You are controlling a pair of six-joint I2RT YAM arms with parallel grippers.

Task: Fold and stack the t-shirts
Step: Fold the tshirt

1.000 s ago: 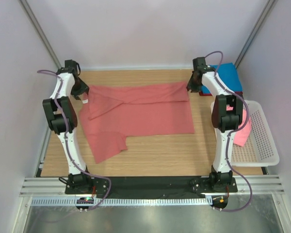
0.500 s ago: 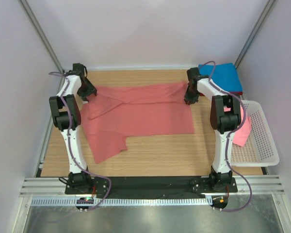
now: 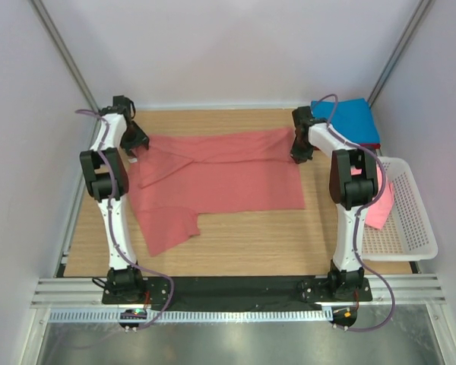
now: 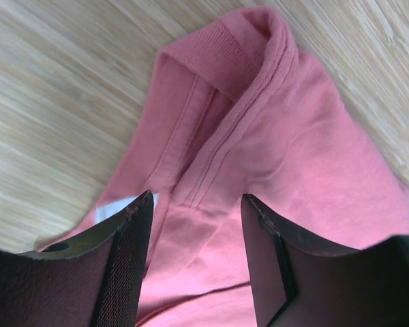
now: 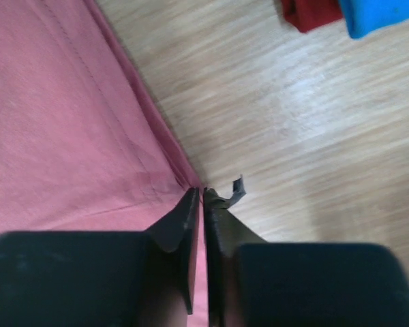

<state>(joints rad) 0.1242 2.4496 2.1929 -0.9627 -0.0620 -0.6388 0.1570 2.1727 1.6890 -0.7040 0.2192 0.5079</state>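
Note:
A salmon-red t-shirt point(image 3: 220, 179) lies spread on the wooden table, its far edge folded over. My left gripper point(image 3: 139, 144) hovers open over the shirt's far left corner. In the left wrist view its jaws point(image 4: 196, 199) straddle the cloth point(image 4: 286, 150) just below the ribbed collar point(image 4: 221, 61), beside a white label point(image 4: 112, 208). My right gripper point(image 3: 296, 154) is at the far right corner. There it point(image 5: 203, 191) is shut on the shirt's hem edge point(image 5: 61, 122). A folded blue t-shirt point(image 3: 355, 120) lies on a dark red one point(image 3: 342, 146) at the back right.
A white mesh basket point(image 3: 410, 228) stands at the right table edge with a brighter pink t-shirt point(image 3: 380, 204) hanging in it. The blue point(image 5: 385, 15) and dark red point(image 5: 310, 13) shirts lie close beyond my right gripper. Bare wood point(image 3: 251, 243) shows in front of the salmon shirt.
Both arms moved down onto the shirt's far corners. The right jaws have closed on the hem edge. The left gripper stays open and has shifted slightly right.

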